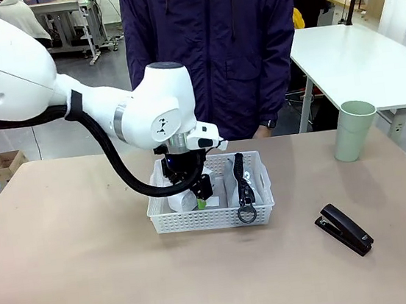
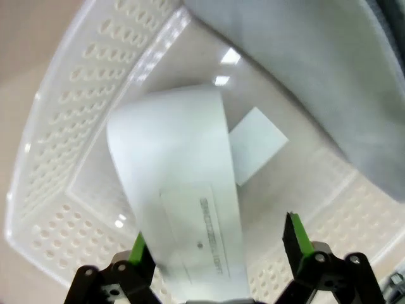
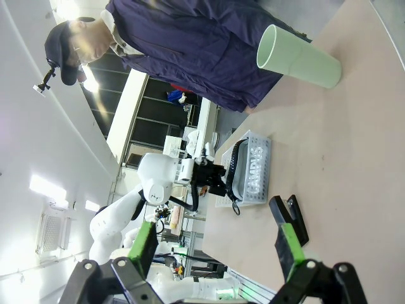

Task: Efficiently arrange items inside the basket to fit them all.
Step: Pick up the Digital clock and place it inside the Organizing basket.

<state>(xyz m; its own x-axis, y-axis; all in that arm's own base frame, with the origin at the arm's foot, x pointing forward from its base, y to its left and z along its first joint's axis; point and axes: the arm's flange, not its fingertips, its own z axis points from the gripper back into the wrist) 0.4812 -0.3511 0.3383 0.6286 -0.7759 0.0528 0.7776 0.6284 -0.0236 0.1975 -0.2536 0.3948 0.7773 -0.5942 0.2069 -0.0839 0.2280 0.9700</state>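
Observation:
The white basket (image 1: 212, 214) sits mid-table in front of the person. My left gripper (image 1: 194, 196) reaches down into its left half. In the left wrist view that gripper (image 2: 216, 244) is open, and the small white box (image 2: 183, 209) stands tilted between its fingers, clear of the right pad. The grey pouch (image 1: 230, 178) stands on edge along the basket's right side, its black strap (image 1: 244, 188) hanging over the front rim. Its "CAMPUS" print (image 3: 256, 168) faces the right wrist camera. The black stapler (image 1: 344, 229) and pale green cup (image 1: 354, 130) are on the table to the right. My right gripper (image 3: 216, 244) hangs open, holding nothing.
The person (image 1: 212, 47) in a dark jacket stands close behind the basket at the far table edge. A white side table (image 1: 355, 59) is at the back right. Bare tabletop stretches left and in front of the basket.

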